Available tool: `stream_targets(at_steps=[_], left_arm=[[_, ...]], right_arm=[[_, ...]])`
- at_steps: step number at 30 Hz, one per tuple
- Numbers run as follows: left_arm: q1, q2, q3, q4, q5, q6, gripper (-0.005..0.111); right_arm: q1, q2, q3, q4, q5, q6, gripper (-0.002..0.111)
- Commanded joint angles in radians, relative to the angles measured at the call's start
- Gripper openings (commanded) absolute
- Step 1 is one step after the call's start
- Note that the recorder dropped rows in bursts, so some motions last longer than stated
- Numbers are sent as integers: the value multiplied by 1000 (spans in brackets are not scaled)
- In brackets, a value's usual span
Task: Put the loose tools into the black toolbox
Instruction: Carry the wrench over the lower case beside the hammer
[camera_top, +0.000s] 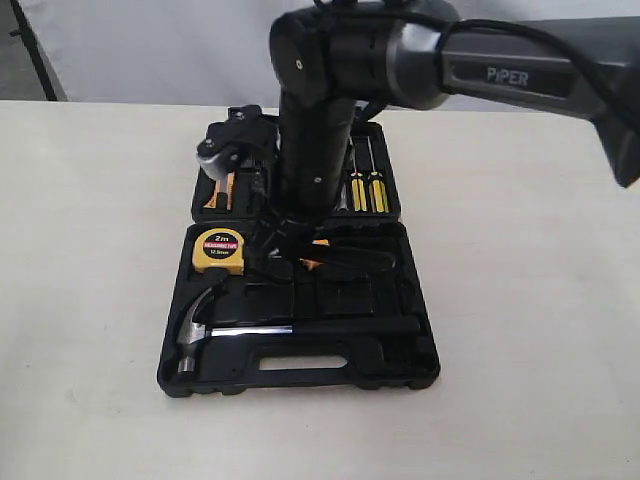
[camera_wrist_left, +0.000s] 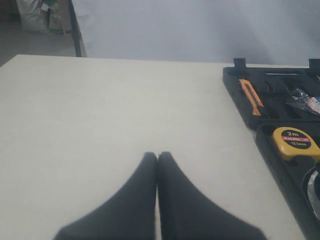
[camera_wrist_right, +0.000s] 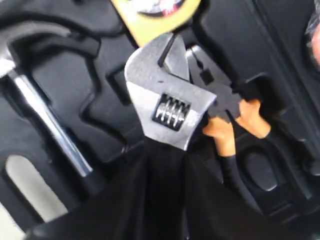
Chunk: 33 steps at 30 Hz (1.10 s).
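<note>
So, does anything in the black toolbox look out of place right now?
The adjustable wrench is not seated: the right gripper holds it by its handle, head partly across the orange-handled pliers. The hammer lies in its recess.

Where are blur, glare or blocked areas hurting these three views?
Exterior view: the right arm looms close, hiding the middle of the black toolbox; glare streaks the claw hammer shaft. Left wrist view: the left gripper is a soft, dark, out-of-focus shape; the table is evenly lit. Right wrist view: the adjustable wrench head is fairly sharp, everything around it soft.
</note>
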<state>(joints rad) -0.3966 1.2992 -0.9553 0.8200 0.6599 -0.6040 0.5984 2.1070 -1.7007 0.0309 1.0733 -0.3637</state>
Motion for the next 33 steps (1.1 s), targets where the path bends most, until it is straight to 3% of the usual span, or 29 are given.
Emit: stream_targets(at_steps=[1,11,13,16,17,18,22,26,33], left_arm=[[3,-8,9,-14,-17,-10,1],[3,-8,9,-14,-17,-10,1],[3,-8,9,-14,-17,-10,1],[3,-8,9,-14,-17,-10,1],[3,-8,9,-14,-17,-10,1],[3,-8,9,-14,-17,-10,1],[3,-8,9,-14,-17,-10,1],[3,-8,9,-14,-17,-10,1],[3,-8,9,-14,-17,-10,1]], right_arm=[[-4,-18,102,-31,-132,-25,-1],[-4,-17,170,-3,-196,-25,2],[-4,-17,170,18,-193,-25,11],[-4,-17,166,38,-168,-25,34],[-4,-24,153,38,-152,-23,48],[-4,-23,142,38,-140,-20,52],[-67,-24,24,86,-26,-18,53],[-197,-5,27,318,118,-168,53],[-175,48,34,346,88,-257,53]])
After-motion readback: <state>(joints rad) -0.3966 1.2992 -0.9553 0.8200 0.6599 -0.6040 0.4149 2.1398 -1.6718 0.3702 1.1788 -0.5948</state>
